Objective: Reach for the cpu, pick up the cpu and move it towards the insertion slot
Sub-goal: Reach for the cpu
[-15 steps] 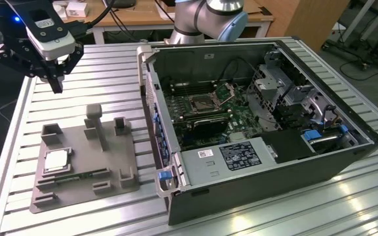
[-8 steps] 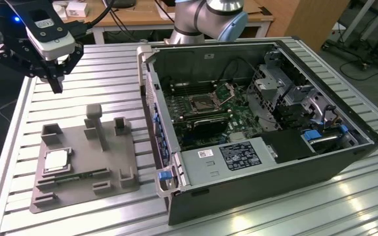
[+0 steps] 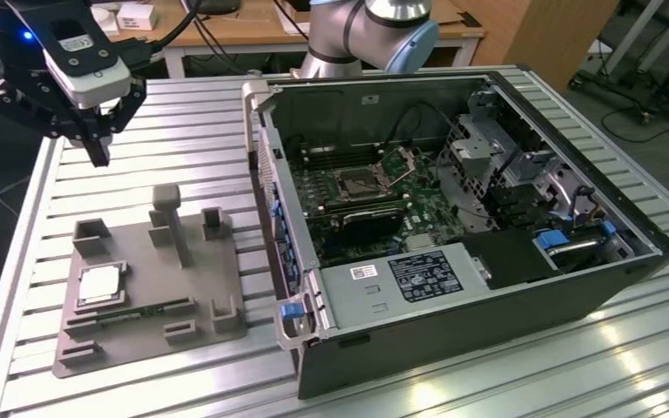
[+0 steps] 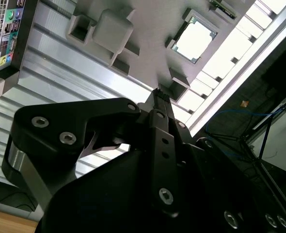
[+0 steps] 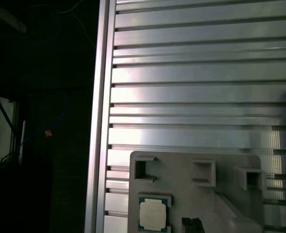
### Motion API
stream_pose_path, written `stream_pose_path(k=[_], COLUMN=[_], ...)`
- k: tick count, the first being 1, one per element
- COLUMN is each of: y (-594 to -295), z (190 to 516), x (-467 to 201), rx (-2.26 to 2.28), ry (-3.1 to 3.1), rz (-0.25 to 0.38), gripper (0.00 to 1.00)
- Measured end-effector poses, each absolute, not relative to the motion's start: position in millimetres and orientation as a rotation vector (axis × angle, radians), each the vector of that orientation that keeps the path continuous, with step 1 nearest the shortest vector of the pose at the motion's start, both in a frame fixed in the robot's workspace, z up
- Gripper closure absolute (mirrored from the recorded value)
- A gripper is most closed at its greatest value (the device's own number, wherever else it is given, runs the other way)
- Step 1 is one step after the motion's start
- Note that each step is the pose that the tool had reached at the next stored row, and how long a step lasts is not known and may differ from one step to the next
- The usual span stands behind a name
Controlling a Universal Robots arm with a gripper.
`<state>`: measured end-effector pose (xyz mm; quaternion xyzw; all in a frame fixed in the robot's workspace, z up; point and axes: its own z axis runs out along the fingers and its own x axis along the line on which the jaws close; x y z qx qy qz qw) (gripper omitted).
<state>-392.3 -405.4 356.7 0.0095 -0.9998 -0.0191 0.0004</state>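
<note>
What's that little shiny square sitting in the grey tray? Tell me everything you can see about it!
That is the cpu, a small, thin, flat square chip. Its top looks like pale silver metal, and in the first wrist view a narrow green edge frames it. It lies flat, top up, in a square recess of the grey tray, on the tray's side toward the exterior view's left. Only the tray touches it. The gripper hangs apart from it, holding nothing.

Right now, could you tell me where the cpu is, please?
The cpu lies in the grey tray at the exterior view's left, beside the open computer case.
</note>
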Motion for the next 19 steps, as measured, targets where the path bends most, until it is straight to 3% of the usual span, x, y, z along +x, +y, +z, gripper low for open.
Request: stream_pose_path(k=[19], y=[-406.6], z=[356.1], x=[-398.8], rx=[0.03], ry=[-3.141], rz=[-0.06], gripper=[0.89])
